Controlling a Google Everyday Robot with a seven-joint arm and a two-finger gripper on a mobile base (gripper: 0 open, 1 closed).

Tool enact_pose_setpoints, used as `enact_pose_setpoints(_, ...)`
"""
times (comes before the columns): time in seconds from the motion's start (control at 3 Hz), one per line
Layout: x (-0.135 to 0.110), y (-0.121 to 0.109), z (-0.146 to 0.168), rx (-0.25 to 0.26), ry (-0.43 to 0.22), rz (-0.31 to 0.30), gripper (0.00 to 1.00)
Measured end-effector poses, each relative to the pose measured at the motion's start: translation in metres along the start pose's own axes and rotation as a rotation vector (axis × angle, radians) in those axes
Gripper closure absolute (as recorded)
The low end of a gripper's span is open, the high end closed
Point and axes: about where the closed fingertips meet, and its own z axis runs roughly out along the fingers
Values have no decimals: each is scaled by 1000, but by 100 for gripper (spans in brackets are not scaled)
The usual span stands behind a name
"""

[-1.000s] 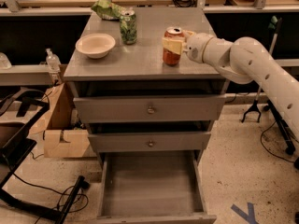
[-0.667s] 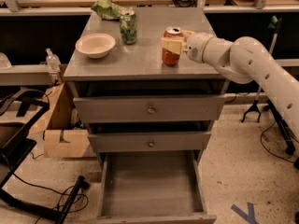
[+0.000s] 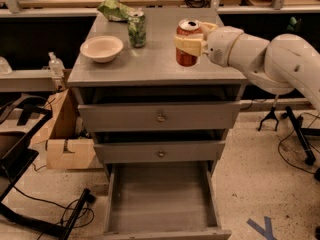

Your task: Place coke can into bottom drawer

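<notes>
The coke can (image 3: pixel 187 54), red with a silver top, is held just above the right part of the grey cabinet top (image 3: pixel 150 64). My gripper (image 3: pixel 189 44) reaches in from the right, and its pale fingers (image 3: pixel 186 43) are shut around the can's middle. The white arm (image 3: pixel 270 59) stretches off to the right. The bottom drawer (image 3: pixel 160 196) is pulled fully open below and its grey floor is bare. The two upper drawers with round knobs are closed.
On the cabinet top stand a green patterned can (image 3: pixel 136 28), a white bowl (image 3: pixel 101 49) and a green bag (image 3: pixel 114 9) at the back left. A cardboard box (image 3: pixel 65 141) and a black stand with cables (image 3: pixel 30 184) sit on the floor at the left.
The coke can and my gripper have risen slightly off the cabinet top. Nothing else has moved.
</notes>
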Motion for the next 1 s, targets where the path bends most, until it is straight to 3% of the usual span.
enact_pose_setpoints(0.33,13,63,-36,-84,-5,-18,100)
enact_pose_setpoints(0.67,76,100,-85,-110,36,27,100)
enact_pose_setpoints(1.0,179,136,-111,-142,141,124,100)
